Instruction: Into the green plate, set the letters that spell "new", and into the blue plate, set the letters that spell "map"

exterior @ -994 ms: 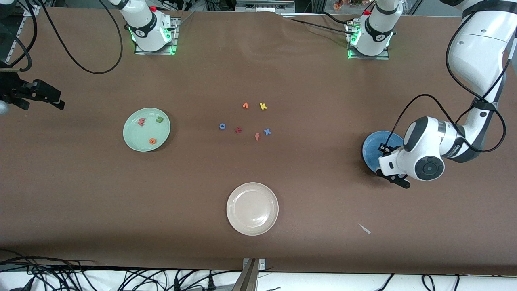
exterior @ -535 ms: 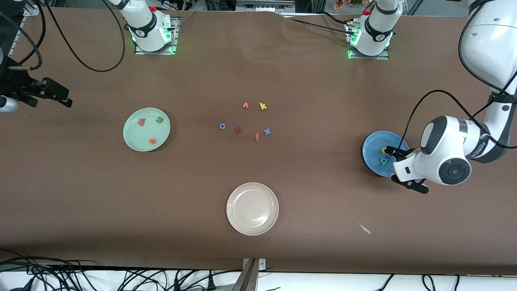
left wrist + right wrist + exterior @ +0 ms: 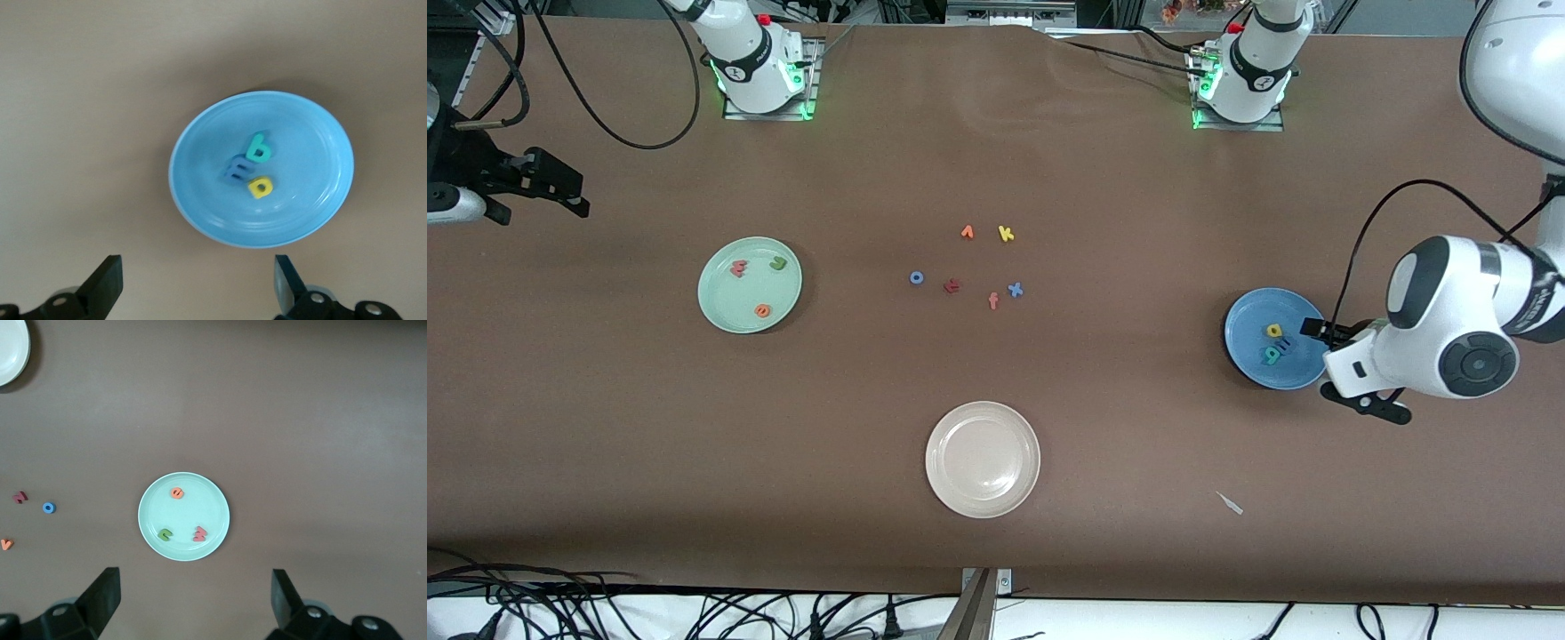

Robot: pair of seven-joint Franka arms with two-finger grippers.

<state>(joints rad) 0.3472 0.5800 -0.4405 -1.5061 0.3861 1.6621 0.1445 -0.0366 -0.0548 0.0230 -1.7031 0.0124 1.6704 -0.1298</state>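
The green plate (image 3: 750,298) holds a green "n" (image 3: 779,262), an orange "e" (image 3: 762,310) and a pink "w" (image 3: 738,268). In the right wrist view that green plate (image 3: 183,517) lies well below my open, empty right gripper (image 3: 193,600). The right gripper (image 3: 560,191) hangs over the table edge at the right arm's end. The blue plate (image 3: 1249,324) holds a yellow "a" (image 3: 1274,331), a teal "p" (image 3: 1270,356) and a periwinkle "m" (image 3: 1285,348), close together. My left gripper (image 3: 1353,371) is open and empty, over the table just off that plate's rim (image 3: 307,153).
A beige plate (image 3: 983,459) sits nearer the front camera. Loose letters lie mid-table: orange "v" (image 3: 967,232), yellow "k" (image 3: 1006,234), blue "o" (image 3: 916,277), a dark red letter (image 3: 951,285), salmon "f" (image 3: 993,300), blue "x" (image 3: 1015,289). A white scrap (image 3: 1231,503) lies near the front.
The left gripper has moved off the blue plate toward the left arm's end of the table, uncovering the three letters in it. The right gripper drifted slightly near its table edge.
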